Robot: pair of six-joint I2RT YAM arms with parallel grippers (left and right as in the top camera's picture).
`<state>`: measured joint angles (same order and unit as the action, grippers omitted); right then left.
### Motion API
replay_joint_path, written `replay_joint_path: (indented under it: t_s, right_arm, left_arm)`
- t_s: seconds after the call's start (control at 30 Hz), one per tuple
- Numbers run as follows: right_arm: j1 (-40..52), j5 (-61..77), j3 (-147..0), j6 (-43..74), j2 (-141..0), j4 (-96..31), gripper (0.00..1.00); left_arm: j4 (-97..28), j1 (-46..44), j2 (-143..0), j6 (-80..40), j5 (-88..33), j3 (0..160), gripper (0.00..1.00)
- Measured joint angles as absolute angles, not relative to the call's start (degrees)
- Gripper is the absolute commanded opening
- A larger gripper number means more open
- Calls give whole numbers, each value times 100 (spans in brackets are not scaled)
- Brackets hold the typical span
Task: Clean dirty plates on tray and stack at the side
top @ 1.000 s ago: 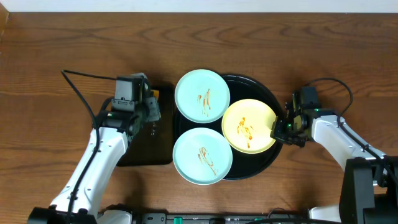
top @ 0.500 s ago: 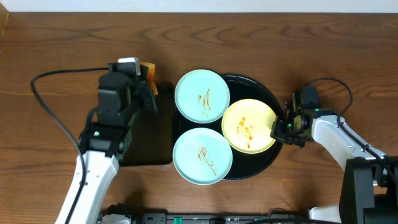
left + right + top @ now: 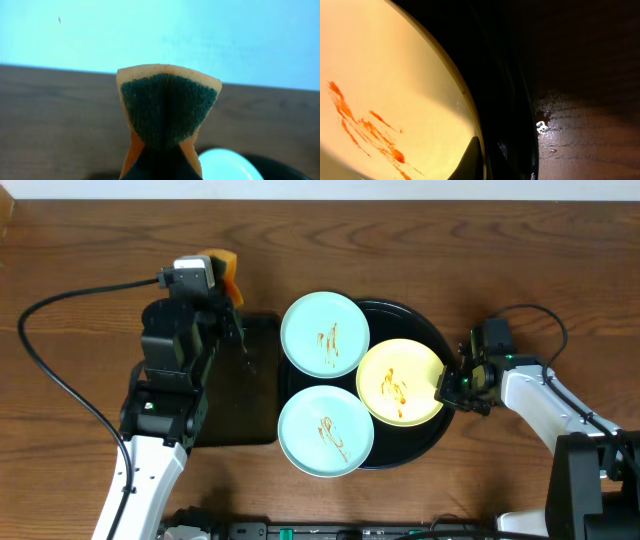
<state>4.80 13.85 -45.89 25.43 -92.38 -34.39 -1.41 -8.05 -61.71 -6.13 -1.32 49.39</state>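
Observation:
Three plates streaked with orange-brown sauce lie on the round black tray (image 3: 432,332): a mint plate (image 3: 325,332) at the back, a mint plate (image 3: 325,430) at the front, and a yellow plate (image 3: 398,382) at the right. My left gripper (image 3: 224,284) is raised left of the tray, shut on an orange sponge (image 3: 168,107) with its green scouring face toward the camera. The back mint plate (image 3: 227,166) shows beneath it. My right gripper (image 3: 447,390) is shut on the yellow plate's right rim (image 3: 395,100); one finger (image 3: 479,152) lies over the rim beside the tray wall (image 3: 512,100).
A smaller black rectangular tray (image 3: 240,415) lies left of the round tray, partly under my left arm. A black cable (image 3: 60,360) loops over the wooden table at the left. A wet spot (image 3: 542,125) marks the wood right of the tray.
My left arm has risen off the rectangular tray with the sponge and swung toward the far left. The right arm and the plates have not moved.

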Motion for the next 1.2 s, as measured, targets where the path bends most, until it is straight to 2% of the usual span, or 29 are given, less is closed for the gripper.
replay_joint_path:
  t_s: [0.47, 1.03, 1.2]
  right_arm:
    - [480, 1385, -4589, 2543, -9238, -3441, 1]
    - [480, 1385, -4589, 2543, -9238, -3441, 1]
    - [480, 1385, -4589, 2543, -9238, -3439, 1]
  left_arm:
    - [449, -805, -6171, -574, -108, 4939, 7]
    - [445, -805, -6171, -572, -108, 4939, 7]
    - [-49, -805, -6213, -572, -108, 4941, 7]
